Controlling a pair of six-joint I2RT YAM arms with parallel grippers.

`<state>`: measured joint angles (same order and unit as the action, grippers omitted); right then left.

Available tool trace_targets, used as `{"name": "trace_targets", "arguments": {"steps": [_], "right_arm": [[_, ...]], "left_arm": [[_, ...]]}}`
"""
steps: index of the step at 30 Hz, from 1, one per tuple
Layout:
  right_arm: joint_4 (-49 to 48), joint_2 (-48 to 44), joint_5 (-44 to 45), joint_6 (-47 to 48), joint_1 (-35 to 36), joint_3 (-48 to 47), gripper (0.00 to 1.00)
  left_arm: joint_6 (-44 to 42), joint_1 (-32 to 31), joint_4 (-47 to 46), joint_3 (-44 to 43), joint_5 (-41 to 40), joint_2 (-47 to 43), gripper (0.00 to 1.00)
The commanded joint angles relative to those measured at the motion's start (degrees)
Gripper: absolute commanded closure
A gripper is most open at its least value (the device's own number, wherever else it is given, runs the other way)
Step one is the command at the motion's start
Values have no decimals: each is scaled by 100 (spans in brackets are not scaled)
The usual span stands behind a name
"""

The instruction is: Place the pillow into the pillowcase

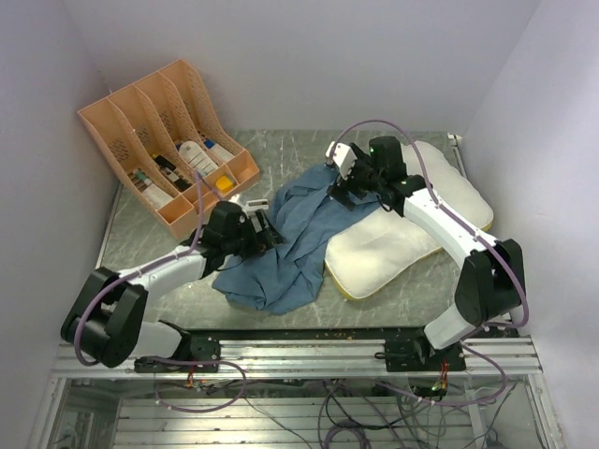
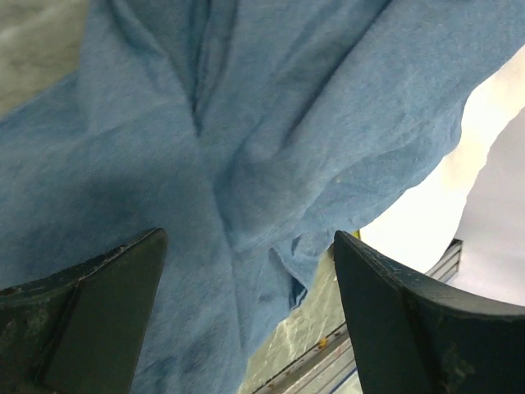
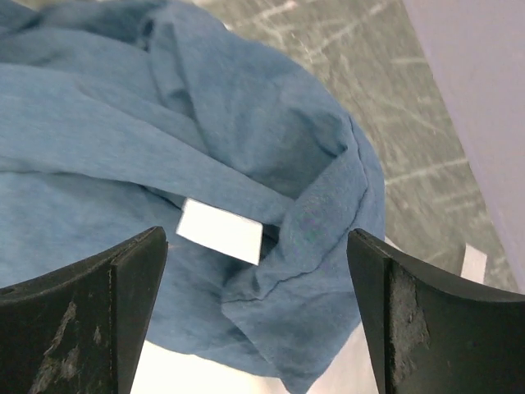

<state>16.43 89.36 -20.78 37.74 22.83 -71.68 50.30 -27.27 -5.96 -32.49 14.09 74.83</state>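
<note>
Lying crumpled at the middle of the worktop (image 1: 281, 154), the pillowcase (image 1: 285, 245) is seen lapped over the left edge of the pillow (image 1: 402, 243), which is stretched out slantwise toward the far right corner. None of the pillow is yet inside the case.

The left pincer (image 2: 246, 246) is held released just above the case's left side, its jaws spread wide with only wrinkled blue cloth beneath them. The right pincer (image 3: 256, 245) is likewise released, poised over the far end of the case where a white label (image 3: 220, 231) is sewn beside a folded hem.

The case is judged to be light, limp and prone to bunching; a single layer at the hem should be pinched, since two layers caught together would keep the mouth closed. The opening itself cannot be made out among the folds. The pillow is expected to be bulky but soft and compressible, best taken at a corner or along its yellow-edged seam, where the filling is thin enough to be gripped.
</note>
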Motion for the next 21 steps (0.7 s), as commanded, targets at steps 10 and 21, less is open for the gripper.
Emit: {"name": "trace_targets", "arguments": {"steps": [10,21], "right_arm": [[-316,934,851,-368,-52,-814,53],[-191,814,-79,-1242,-428,-2498,100]], "left_arm": [[-1273,-594,1081,-2705,-442,2447,47],[-2134,-586,2647,-4606,-869,1504,93]]}}
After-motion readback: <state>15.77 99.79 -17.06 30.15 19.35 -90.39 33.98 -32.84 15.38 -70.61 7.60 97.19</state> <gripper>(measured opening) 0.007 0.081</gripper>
